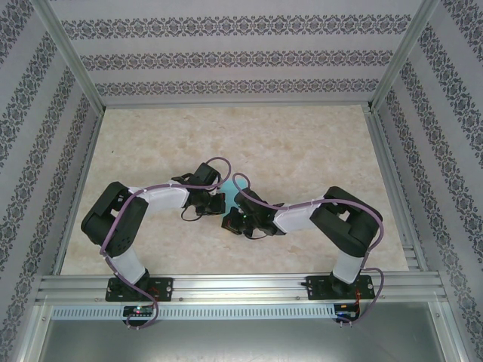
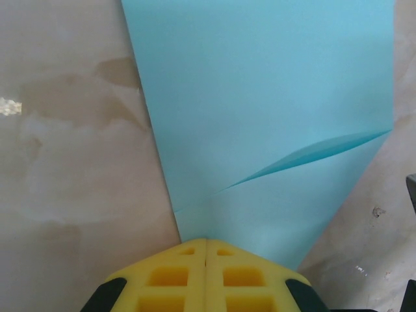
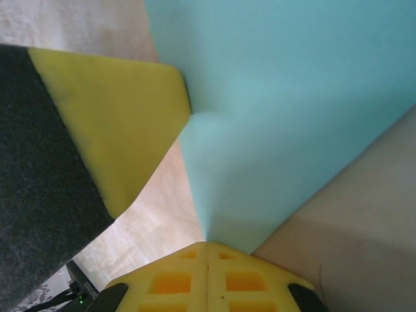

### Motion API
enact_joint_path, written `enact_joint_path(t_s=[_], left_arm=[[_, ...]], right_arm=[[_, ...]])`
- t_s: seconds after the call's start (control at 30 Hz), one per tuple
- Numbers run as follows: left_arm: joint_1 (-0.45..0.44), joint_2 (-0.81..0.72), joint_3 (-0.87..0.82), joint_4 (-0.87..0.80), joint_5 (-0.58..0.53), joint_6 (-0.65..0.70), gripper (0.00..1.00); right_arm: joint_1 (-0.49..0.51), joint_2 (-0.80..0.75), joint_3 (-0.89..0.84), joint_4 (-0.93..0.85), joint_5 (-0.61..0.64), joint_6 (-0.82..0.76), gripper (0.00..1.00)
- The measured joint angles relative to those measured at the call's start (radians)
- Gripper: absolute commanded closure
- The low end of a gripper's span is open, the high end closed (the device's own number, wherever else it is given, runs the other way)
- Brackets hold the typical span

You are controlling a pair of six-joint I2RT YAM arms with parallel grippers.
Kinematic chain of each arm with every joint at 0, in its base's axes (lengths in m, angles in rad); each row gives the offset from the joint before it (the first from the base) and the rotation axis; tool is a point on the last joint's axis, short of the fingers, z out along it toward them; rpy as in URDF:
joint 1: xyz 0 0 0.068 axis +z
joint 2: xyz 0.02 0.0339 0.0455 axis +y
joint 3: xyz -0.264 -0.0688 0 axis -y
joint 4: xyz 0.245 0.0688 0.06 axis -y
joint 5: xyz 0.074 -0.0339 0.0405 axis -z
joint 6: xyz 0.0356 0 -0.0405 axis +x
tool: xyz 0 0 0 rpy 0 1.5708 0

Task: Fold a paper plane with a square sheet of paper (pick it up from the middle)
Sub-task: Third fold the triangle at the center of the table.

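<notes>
Left gripper: yellow fingertips pressed together, shut on the narrow end of the light-blue paper. Right gripper: likewise closed, with a tapering part of the same paper pinched between its tips.

Visibility: from the top camera the paper appears as a small cyan patch, mostly covered by the two wrists. Its outline cannot be made out there, nor can the fingers of either gripper. In the right wrist view the paper is blurred and cut off by the frame. A yellow pad on a black body touches its left side.

Arm pose: both arms rise from the near edge of the counter, elbows out toward the left and right edges, forearms turned inward. The left gripper and right gripper meet near the counter's middle.

Paper: in the left wrist view it runs lengthwise away from the fingertips, narrow at the grip and widening outward. A raised slanting fold crosses its right half. Whether it touches the counter cannot be determined.
</notes>
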Motion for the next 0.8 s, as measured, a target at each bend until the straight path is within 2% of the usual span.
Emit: enact_joint_path(t_s=[0.47,0.67,0.8], left_arm=[[0.000,0.000,0.000,0.000,0.000,0.000,1.00],[0.000,0.000,0.001,0.000,0.000,0.000,1.00],[0.000,-0.001,0.001,0.000,0.001,0.000,1.00]], right_arm=[[0.003,-0.006,0.011,-0.032,-0.008,-0.015,0.99],[-0.055,-0.124,-0.026,-0.040,0.033,-0.035,1.00],[-0.092,-0.133,-0.026,-0.039,0.047,-0.048,1.00]])
